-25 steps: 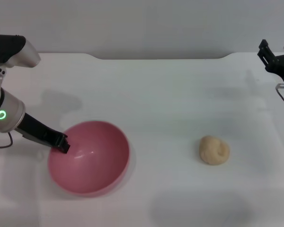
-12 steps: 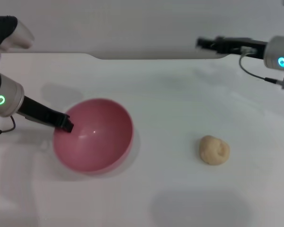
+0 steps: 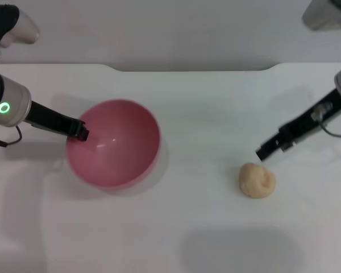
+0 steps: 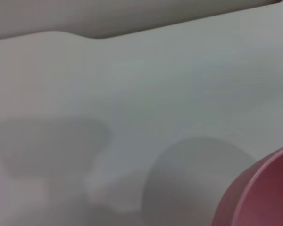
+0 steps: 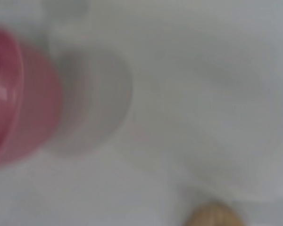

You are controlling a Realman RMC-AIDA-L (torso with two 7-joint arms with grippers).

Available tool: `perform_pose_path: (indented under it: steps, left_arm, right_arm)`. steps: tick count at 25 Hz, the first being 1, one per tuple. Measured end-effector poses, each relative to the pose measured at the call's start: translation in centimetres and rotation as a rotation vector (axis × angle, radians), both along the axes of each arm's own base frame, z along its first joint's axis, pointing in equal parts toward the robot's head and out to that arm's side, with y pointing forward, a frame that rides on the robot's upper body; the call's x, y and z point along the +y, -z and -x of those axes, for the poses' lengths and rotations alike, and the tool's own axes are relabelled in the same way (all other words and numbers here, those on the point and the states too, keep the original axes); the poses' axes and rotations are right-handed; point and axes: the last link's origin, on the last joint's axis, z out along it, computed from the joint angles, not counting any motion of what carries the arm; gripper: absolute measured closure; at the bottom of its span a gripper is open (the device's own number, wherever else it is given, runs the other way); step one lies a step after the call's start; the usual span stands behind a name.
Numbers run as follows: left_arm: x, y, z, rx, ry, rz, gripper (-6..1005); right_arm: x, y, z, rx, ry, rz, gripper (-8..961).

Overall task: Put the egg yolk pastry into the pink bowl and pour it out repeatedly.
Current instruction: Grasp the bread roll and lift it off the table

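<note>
Head view: left gripper (image 3: 79,132) jaws grasp pink bowl (image 3: 116,148) rim; right gripper (image 3: 265,152) open and empty.

Glossy, plain pink plastic bowl (image 3: 115,145), round, with a pale highlight inside. Pale beige-yellow, lumpy egg yolk pastry (image 3: 257,180). Plain white tabletop (image 3: 204,108) with grey shadows. Black left hand (image 3: 79,132); black right hand (image 3: 266,150).
</note>
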Motion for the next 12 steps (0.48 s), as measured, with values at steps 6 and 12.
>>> perform_pose_path:
  steps: [6, 12]
  left_arm:
    - [0.3, -0.4, -0.5, 0.003, 0.02, -0.012, 1001]
    - [0.3, -0.4, -0.6, 0.003, 0.022, -0.009, 1001]
  right_arm:
    - [-1.2, 1.7, -0.2, -0.107, -0.022, 0.075, 258]
    - [-0.9, 3.8, -0.2, -0.13, -0.055, 0.054, 258]
